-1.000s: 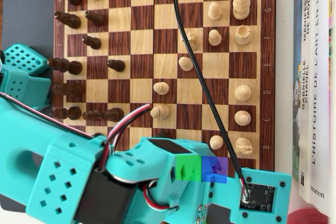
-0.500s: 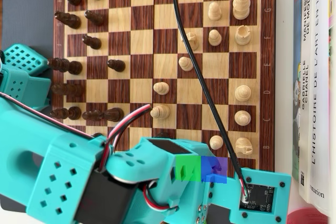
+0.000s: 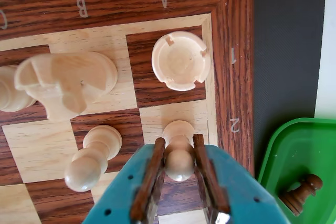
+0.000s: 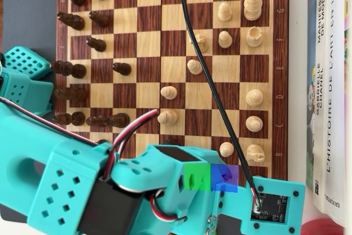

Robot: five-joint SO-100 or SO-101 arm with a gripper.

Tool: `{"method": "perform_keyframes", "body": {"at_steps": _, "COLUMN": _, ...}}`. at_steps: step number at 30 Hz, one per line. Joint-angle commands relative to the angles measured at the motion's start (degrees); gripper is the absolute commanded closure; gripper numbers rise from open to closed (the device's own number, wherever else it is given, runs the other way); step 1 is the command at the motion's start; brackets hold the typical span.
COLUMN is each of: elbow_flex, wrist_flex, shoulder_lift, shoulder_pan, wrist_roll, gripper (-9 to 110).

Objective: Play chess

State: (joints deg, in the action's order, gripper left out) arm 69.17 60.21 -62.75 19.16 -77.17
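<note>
In the wrist view my gripper [image 3: 178, 140] is shut on a white pawn [image 3: 179, 162], with a brown pad pressed to each side of its head. The pawn stands on the light square by the "2" mark, at the corner of the wooden chessboard [image 3: 231, 51]. A white rook [image 3: 181, 60] sits on the corner square beyond it. To the left are a white knight [image 3: 65, 82] and another white pawn [image 3: 94, 156]. In the overhead view the teal arm [image 4: 110, 185] covers the board's lower edge and hides the gripper.
A green container [image 3: 299, 150] right of the board holds a dark pawn [image 3: 300, 193], on a dark mat [image 3: 286, 40]. In the overhead view, dark pieces [image 4: 71, 20] line the left side and white pieces [image 4: 253, 4] the right. A black cable [image 4: 214, 92] crosses the board. Books [image 4: 330, 81] lie along the right.
</note>
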Motion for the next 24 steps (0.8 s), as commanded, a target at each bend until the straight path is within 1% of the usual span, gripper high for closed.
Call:
{"method": "perform_keyframes", "body": {"at_steps": 1, "elbow_flex": -2.8, "wrist_flex": 0.1, "shoulder_lift": -0.9, "shoulder_pan": 0.7, "wrist_roll": 0.3, "gripper": 96}}
{"method": "perform_keyframes", "body": {"at_steps": 9, "elbow_flex": -2.3, "wrist_flex": 0.3, "shoulder_lift": -2.4, "shoulder_pan": 1.1, "wrist_roll": 0.3, "gripper": 96}}
{"method": "perform_keyframes", "body": {"at_steps": 13, "elbow_flex": -2.1, "wrist_flex": 4.5, "shoulder_lift": -5.6, "shoulder_pan": 1.6, "wrist_roll": 0.3, "gripper": 96}}
{"method": "perform_keyframes", "body": {"at_steps": 17, "elbow_flex": -1.8, "wrist_flex": 5.2, "shoulder_lift": -7.2, "shoulder_pan": 1.7, "wrist_roll": 0.3, "gripper": 96}}
{"method": "perform_keyframes", "body": {"at_steps": 24, "elbow_flex": 5.1, "wrist_flex": 4.6, "shoulder_lift": -10.8, "shoulder_pan": 1.8, "wrist_roll": -0.3, "gripper": 96}}
